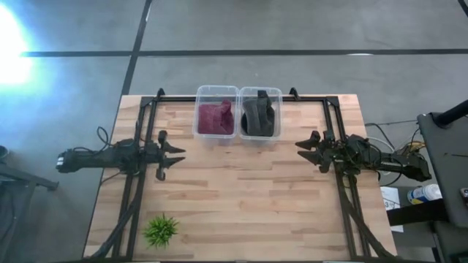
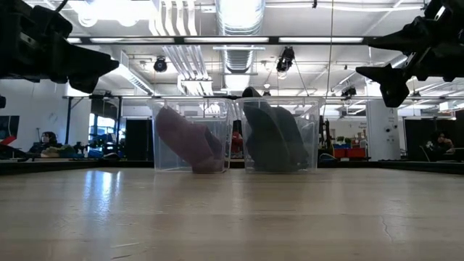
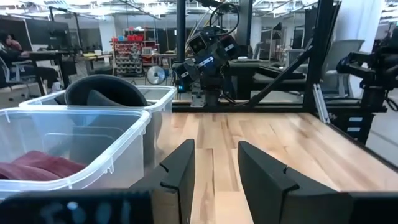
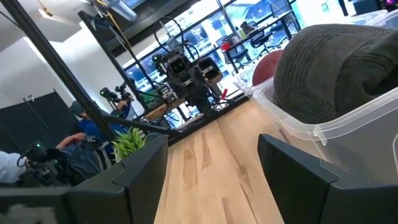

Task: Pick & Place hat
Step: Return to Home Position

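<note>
Two clear plastic bins stand side by side at the table's far edge. The left bin point(image 1: 216, 112) holds a dark red hat point(image 1: 215, 117), which leans against the bin's wall in the low view point(image 2: 190, 141). The right bin point(image 1: 260, 113) holds a dark grey hat point(image 1: 258, 115), whose top rises above the rim point(image 4: 336, 62). My left gripper point(image 1: 178, 155) hovers open over the table's left side, pointing right. My right gripper point(image 1: 301, 148) hovers open over the right side, pointing left. Both are empty.
A small green plant point(image 1: 161, 230) sits near the table's near left corner. Black frame rails point(image 1: 241, 97) run along the far edge and both sides. Bare wood point(image 1: 248, 190) stretches between the two grippers and in front of the bins.
</note>
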